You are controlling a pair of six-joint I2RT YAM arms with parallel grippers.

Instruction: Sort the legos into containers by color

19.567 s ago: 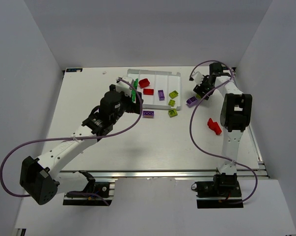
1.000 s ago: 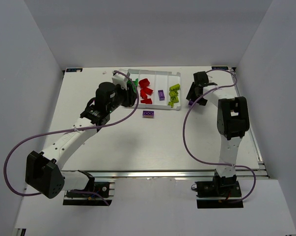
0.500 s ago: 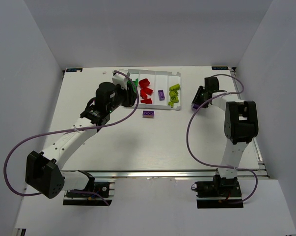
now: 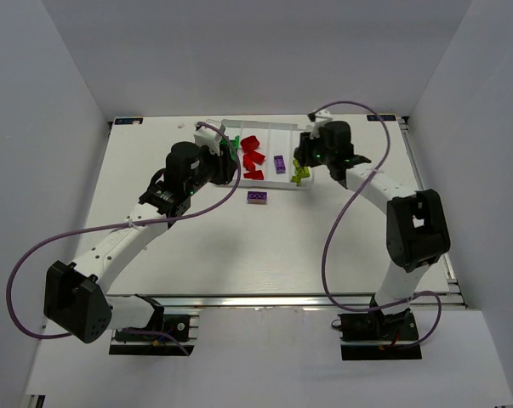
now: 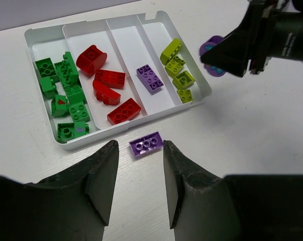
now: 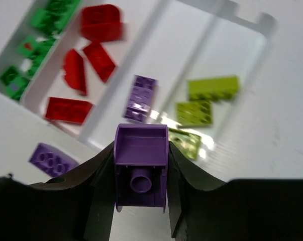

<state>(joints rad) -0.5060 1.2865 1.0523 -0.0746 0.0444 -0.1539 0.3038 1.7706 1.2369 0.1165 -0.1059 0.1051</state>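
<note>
The white tray [image 5: 123,47] has four compartments: green legos [image 5: 66,85], red legos [image 5: 108,85], one purple lego [image 5: 150,79] and yellow-green legos [image 5: 177,68]. My right gripper [image 6: 141,168] is shut on a purple lego [image 6: 141,150], held underside up above the tray's near right part [image 4: 305,160]. Another purple lego [image 5: 146,143] lies flat on the table just in front of the tray [image 4: 257,196]. My left gripper [image 5: 139,150] hangs open above and just short of that lego, nothing between its fingers.
The tray [image 4: 269,125] sits at the back middle of the white table. White walls close in the left, right and back. The right arm's purple cable [image 4: 333,221] loops over the table on the right.
My right gripper closed on the purple lego right of the tray and swung left with it over the tray's right end. The left arm has not moved.
</note>
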